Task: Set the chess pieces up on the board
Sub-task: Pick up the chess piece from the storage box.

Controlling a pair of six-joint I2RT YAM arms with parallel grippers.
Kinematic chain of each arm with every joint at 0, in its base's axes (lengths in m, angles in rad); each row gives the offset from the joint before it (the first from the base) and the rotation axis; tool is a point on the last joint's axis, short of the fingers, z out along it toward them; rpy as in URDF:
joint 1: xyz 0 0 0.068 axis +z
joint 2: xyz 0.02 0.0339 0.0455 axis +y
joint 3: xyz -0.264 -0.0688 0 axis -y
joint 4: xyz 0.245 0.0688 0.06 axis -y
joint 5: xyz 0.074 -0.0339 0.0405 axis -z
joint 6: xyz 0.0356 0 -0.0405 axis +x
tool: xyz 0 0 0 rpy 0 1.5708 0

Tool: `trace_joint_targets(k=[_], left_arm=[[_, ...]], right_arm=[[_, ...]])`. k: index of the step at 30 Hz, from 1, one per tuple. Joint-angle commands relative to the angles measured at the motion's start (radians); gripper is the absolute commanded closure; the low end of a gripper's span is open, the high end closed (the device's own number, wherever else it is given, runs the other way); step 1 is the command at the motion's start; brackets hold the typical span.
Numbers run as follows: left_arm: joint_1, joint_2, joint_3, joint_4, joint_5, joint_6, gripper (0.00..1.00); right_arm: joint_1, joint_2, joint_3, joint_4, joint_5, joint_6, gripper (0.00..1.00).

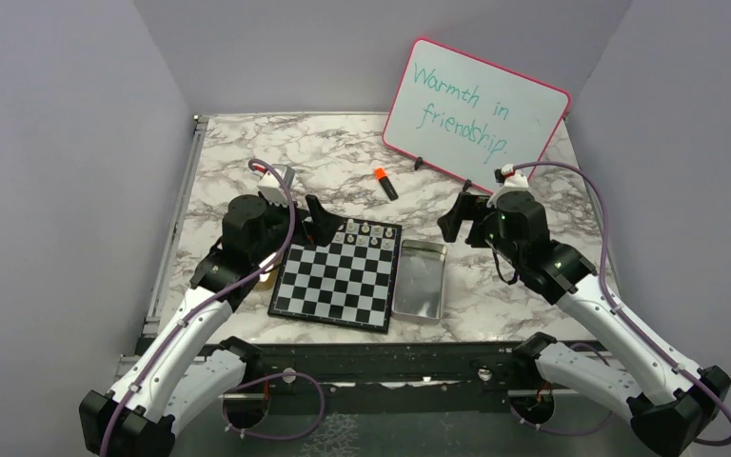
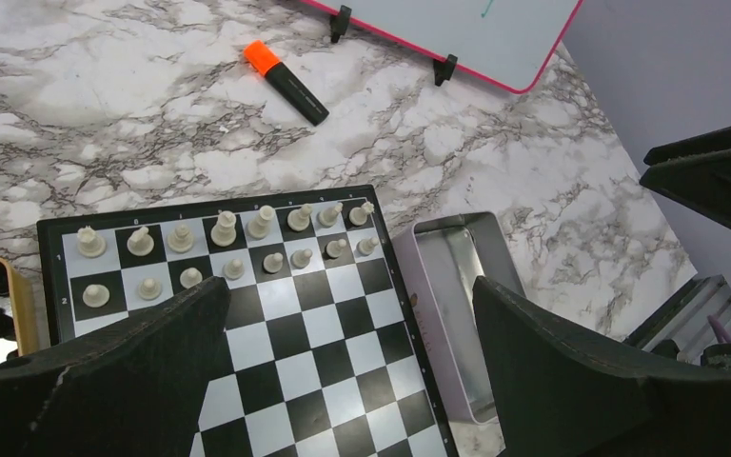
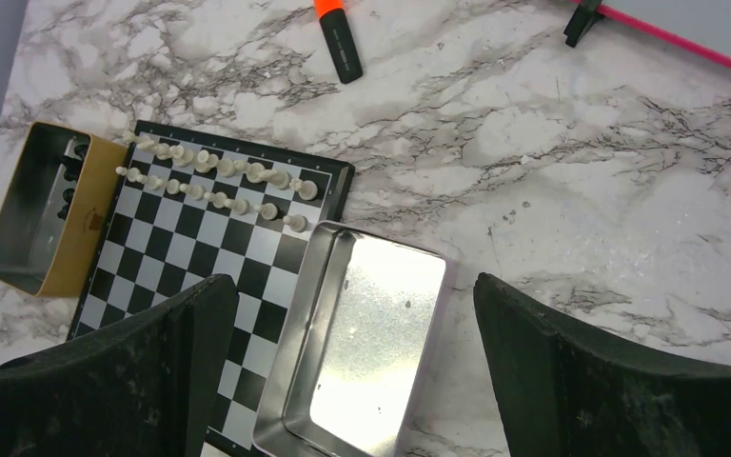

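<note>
The board (image 1: 338, 276) is laid flat on the marbled surface (image 1: 238, 152) between the two arms, so that it can be reached from either side. Its two far rows are filled with the pale chess pieces (image 2: 224, 228). Sixteen can be counted in the left wrist view, with the taller figures on the far rank and the pawns on the rank just nearer. The near rows are bare.

A gold tray (image 3: 71, 243) is set just beside the board's left edge, and dark figures, taken to be the black pieces (image 3: 69, 176), are seen inside it. They appear to be kept there within reach of the left arm. A silver metal tray (image 3: 371, 333) lies along the board's right edge. Nothing is seen in it, which fits the pale side being complete.

The left hand (image 2: 347, 295) is held above the board's far left corner, fingers spread wide with nothing between them. The right hand (image 3: 352, 286) is held above the surface near the silver tray's far end, likewise released and empty.

Roughly half the task is judged done. A black piece from the gold tray is probably wanted next, and the left hand is the better placed for it. An orange-capped marker (image 1: 385, 183) and a whiteboard (image 1: 476, 114) are kept at the far side, out of the working area.
</note>
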Motion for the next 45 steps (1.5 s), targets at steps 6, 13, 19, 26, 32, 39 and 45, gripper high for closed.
trace_joint_targets(k=[6,13,19,26,32,39,45], left_arm=[[0.006,0.022,0.025,-0.065,-0.067,0.031,0.01],[0.006,0.082,0.067,-0.102,-0.153,0.045,0.01],[0.018,0.174,0.151,-0.187,-0.361,0.097,0.05],[0.172,0.238,0.14,-0.17,-0.435,0.056,0.35],[0.231,0.253,0.053,-0.107,-0.575,-0.049,0.5],[0.284,0.275,-0.005,-0.032,-0.6,-0.079,0.62],[0.337,0.414,0.108,-0.091,-0.592,-0.02,0.62]], right_arm=[[-0.004,-0.001,-0.008,-0.007,0.029,-0.014,0.0],[-0.004,-0.008,-0.03,0.006,0.022,-0.02,0.0],[-0.004,-0.02,-0.02,0.004,-0.002,-0.016,0.0],[-0.004,-0.077,-0.063,0.062,-0.025,-0.029,0.0],[-0.004,-0.082,-0.068,0.059,-0.065,-0.028,0.0],[-0.004,-0.104,-0.096,0.064,-0.051,-0.009,0.0],[-0.004,-0.115,-0.093,0.103,-0.091,-0.009,0.0]])
